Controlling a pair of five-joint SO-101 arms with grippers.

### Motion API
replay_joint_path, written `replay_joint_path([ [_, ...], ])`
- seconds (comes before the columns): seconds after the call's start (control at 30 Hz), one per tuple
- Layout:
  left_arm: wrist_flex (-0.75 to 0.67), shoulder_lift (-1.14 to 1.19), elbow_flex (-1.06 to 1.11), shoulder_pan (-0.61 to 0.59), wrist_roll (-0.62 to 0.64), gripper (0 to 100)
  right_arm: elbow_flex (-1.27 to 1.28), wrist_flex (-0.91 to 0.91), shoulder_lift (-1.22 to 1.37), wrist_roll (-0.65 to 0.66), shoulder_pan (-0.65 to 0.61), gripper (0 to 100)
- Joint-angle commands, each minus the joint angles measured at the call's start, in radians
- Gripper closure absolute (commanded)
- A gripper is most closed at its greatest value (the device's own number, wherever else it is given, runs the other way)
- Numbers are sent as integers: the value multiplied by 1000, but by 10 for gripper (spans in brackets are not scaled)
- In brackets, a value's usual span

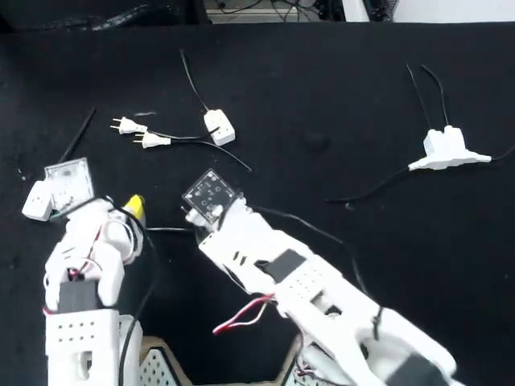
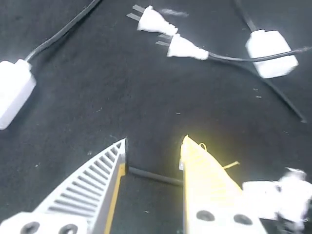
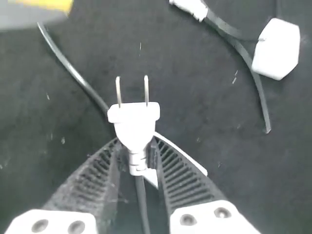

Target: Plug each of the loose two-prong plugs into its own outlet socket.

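Note:
My right gripper point(image 3: 136, 145) is shut on a white two-prong plug point(image 3: 132, 116), prongs pointing away from the fingers, just above the black mat; in the high view it is near the table's middle point(image 1: 195, 217). Two more loose white plugs point(image 1: 129, 126) point(image 1: 153, 141) lie side by side at the back left, also seen from the left wrist point(image 2: 153, 20) point(image 2: 185, 48). A white outlet socket point(image 1: 219, 126) point(image 2: 270, 52) point(image 3: 278, 48) lies just right of them. Another white socket point(image 1: 36, 201) point(image 2: 12, 97) lies at the far left. My left gripper point(image 2: 153, 144) point(image 1: 129, 211) is open low over a black cable point(image 2: 151, 175).
A white multi-outlet adapter point(image 1: 447, 149) with black cords sits at the far right. Thin black cables point(image 1: 370, 193) trail across the black mat. The table's far edge runs along the top of the high view.

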Motion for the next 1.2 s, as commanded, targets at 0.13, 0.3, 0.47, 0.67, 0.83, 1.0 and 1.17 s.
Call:
replay_joint_path([
  [0.13,29,-195,44,70,-35,813,-133,-20,143,-5,-63,988],
  [0.3,28,-226,71,122,-37,813,-134,54,77,-5,-103,988],
  [0.47,28,-226,73,131,-37,813,-97,106,-62,-6,-114,988],
  [0.67,25,-226,88,134,-66,813,-51,107,-180,-81,-115,988],
  [0.83,25,-226,97,134,-71,813,-28,104,-237,-114,-115,988],
  [1.0,28,-226,105,180,-72,813,-28,107,-271,-153,-117,988],
  [1.17,21,-226,125,214,-103,813,-25,112,-294,-195,-117,988],
])
